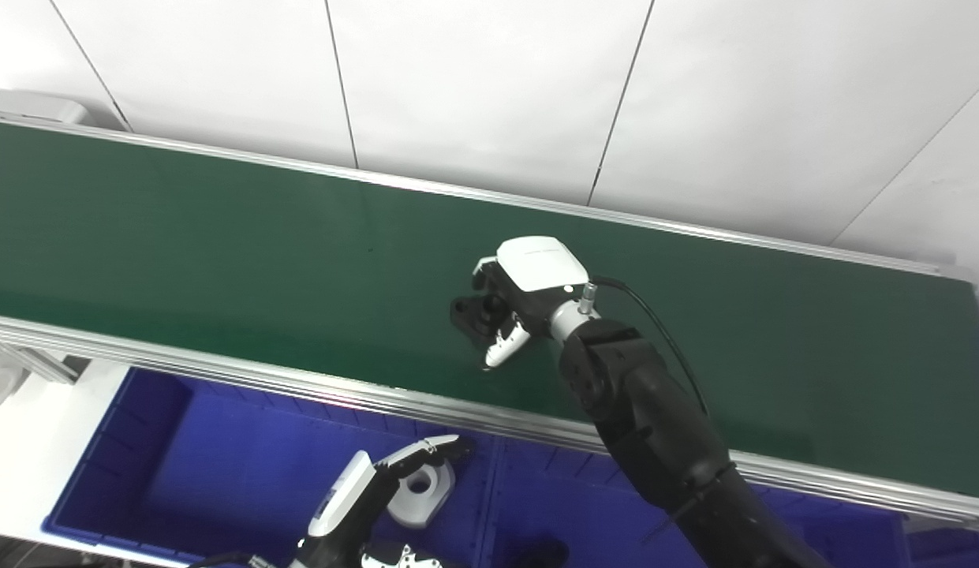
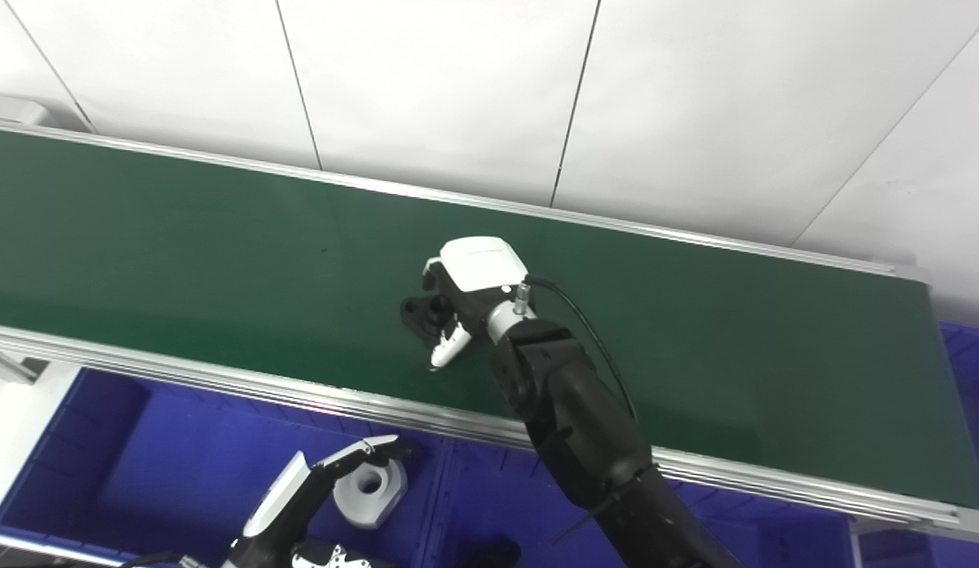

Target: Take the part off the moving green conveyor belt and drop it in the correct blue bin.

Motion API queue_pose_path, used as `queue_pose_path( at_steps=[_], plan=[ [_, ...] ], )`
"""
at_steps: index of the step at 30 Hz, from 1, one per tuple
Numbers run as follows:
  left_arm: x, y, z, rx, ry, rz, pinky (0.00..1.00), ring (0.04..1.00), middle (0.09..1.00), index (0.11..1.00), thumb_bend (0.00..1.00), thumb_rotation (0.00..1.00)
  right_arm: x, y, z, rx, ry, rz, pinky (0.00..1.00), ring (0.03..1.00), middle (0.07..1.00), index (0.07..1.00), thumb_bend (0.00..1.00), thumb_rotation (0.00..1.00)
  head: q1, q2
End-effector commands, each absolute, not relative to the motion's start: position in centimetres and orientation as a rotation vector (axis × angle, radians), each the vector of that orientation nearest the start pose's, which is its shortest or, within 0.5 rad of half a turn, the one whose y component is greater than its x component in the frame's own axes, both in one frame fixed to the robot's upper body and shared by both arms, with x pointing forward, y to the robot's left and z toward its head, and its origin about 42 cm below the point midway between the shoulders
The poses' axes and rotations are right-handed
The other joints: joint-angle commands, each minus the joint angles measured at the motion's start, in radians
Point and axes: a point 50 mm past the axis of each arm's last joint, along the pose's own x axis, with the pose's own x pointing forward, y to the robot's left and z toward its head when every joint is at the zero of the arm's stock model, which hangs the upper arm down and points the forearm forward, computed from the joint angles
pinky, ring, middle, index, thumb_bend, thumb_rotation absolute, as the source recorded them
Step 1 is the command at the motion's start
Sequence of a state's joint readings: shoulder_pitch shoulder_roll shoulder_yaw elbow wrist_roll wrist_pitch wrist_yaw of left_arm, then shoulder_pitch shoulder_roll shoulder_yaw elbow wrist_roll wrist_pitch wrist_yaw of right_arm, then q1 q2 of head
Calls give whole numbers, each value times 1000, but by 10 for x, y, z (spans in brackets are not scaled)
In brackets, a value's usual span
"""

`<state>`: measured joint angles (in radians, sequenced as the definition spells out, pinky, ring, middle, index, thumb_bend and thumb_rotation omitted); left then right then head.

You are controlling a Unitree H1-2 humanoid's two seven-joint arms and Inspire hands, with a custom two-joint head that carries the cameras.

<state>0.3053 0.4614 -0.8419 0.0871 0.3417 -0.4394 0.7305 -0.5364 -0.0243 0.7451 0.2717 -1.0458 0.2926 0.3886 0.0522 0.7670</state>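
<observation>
Green belt (image 1: 221, 260) | right hand (image 1: 514, 304) closed around black part (image 1: 467, 311), mid-belt

The right arm (image 1: 655, 426) enters from the lower right and extends up and to the left, toward the far side of the scene. Its dark forearm ends in a silver wrist collar (image 1: 572, 314), with a black cable (image 1: 655, 319) running from the collar back along the arm. The right hand (image 1: 514, 296) shows its white back plate upward; the fingers (image 1: 506, 345) curl downward and to the left, closed around a small dark object. The left hand (image 1: 383, 485) sits low at the near edge, left of the right arm, with its fingers (image 1: 434, 448) extended to the right and spread, holding nothing.
</observation>
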Motion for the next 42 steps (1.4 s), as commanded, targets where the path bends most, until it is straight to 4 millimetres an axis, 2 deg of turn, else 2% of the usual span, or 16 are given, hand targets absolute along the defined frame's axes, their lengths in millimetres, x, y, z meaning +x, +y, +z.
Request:
queue_pose_path(
  at_steps=[1, 2, 3, 4, 10, 11, 12, 14, 19, 26, 33, 35, 37, 40, 42],
  plan=[
    [75, 204, 25, 376, -154, -280, 713, 762, 792, 794, 760, 508, 367, -12, 154, -1454, -194, 714, 629, 635, 663, 649, 764, 85, 2, 7],
    [75, 204, 26, 373, -151, -279, 713, 762, 792, 794, 760, 506, 367, -14, 153, -1459, -187, 713, 631, 636, 663, 645, 754, 67, 0, 8],
    [75, 204, 26, 370, -149, -277, 710, 760, 790, 791, 768, 508, 367, -16, 152, -1468, -185, 706, 636, 642, 666, 544, 596, 108, 0, 8],
    [75, 205, 26, 369, -147, -277, 709, 760, 789, 791, 772, 511, 367, -18, 151, -1476, -187, 699, 626, 636, 659, 519, 557, 116, -1, 10],
    [75, 207, 27, 376, -148, -279, 715, 761, 789, 794, 775, 528, 367, -33, 144, -1495, -192, 687, 593, 612, 625, 494, 518, 130, -7, 23],
    [75, 208, 28, 375, -148, -280, 713, 761, 789, 795, 773, 527, 367, -34, 143, -1503, -195, 685, 532, 557, 539, 497, 524, 53, -7, 25],
    [76, 208, 28, 374, -147, -279, 712, 761, 788, 794, 773, 524, 366, -34, 142, -1502, -197, 681, 389, 441, 466, 511, 524, 21, -7, 25],
    [76, 208, 29, 368, -144, -277, 712, 761, 788, 794, 776, 517, 363, -34, 140, -1491, -211, 677, 203, 270, 463, 493, 530, 3, -8, 30],
    [77, 209, 31, 373, -151, -274, 709, 759, 786, 793, 775, 521, 357, -35, 129, -1450, -313, 632, 123, 185, 469, 482, 532, 0, -12, 34],
    [78, 210, 31, 373, -147, -271, 708, 757, 785, 790, 788, 528, 355, -38, 121, -1395, -378, 587, 103, 160, 470, 479, 531, 0, -14, 36],
    [79, 208, 30, 369, -145, -271, 708, 757, 782, 789, 796, 534, 351, -44, 132, -1330, -365, 549, 100, 158, 470, 478, 530, 0, -15, 35],
    [79, 208, 30, 371, -147, -274, 705, 757, 783, 792, 791, 527, 348, -46, 139, -1306, -372, 537, 88, 145, 407, 482, 524, 0, -18, 35],
    [79, 208, 30, 373, -148, -277, 704, 756, 784, 795, 786, 533, 345, -49, 148, -1274, -379, 522, 72, 126, 229, 475, 518, 100, -21, 36],
    [79, 208, 29, 376, -148, -278, 704, 757, 785, 796, 784, 532, 339, -57, 164, -1237, -385, 489, 71, 124, 195, 470, 518, 117, -23, 38],
    [79, 208, 30, 375, -149, -279, 705, 757, 785, 793, 777, 524, 334, -62, 175, -1216, -383, 469, 84, 142, 225, 479, 516, 121, -26, 39]
  ],
)
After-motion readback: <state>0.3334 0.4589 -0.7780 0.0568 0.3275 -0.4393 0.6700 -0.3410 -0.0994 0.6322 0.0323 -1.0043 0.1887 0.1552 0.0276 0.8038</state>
